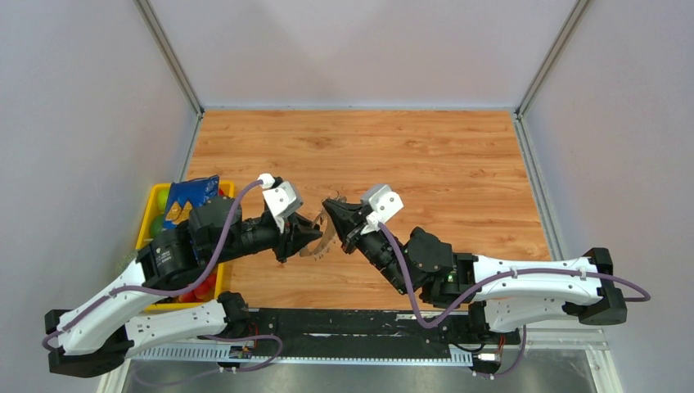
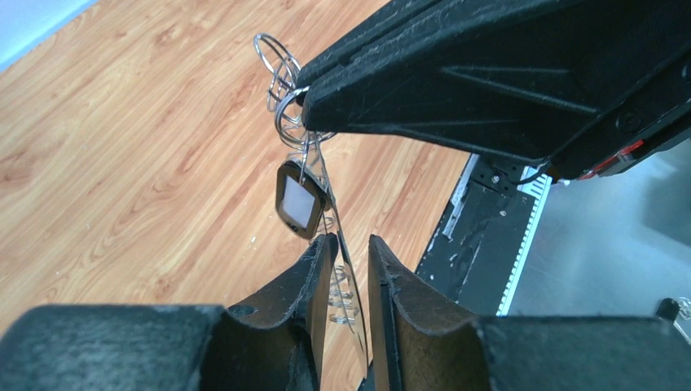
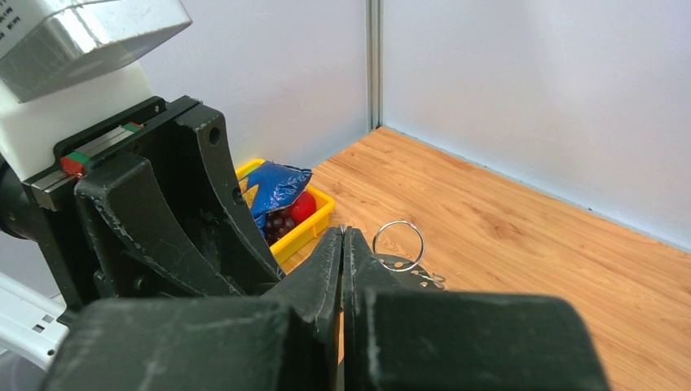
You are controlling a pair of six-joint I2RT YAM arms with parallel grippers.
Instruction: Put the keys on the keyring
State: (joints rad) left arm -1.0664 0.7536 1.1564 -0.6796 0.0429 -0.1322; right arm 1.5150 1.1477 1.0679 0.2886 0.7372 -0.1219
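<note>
Hanging above the worktop [image 1: 425, 155]: keyring [image 1: 321, 237], clamped in closed right jaws, hoop passing between slightly parted left jaws; black-headed key [image 2: 300, 199] dangling.

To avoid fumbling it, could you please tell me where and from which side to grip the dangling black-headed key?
Grip the black-headed key by its oblong plastic head, across the two long edges, coming from below. It dangles from the keyring pinched in the right tool, broad face showing, so that end is likely easiest to reach.
</note>
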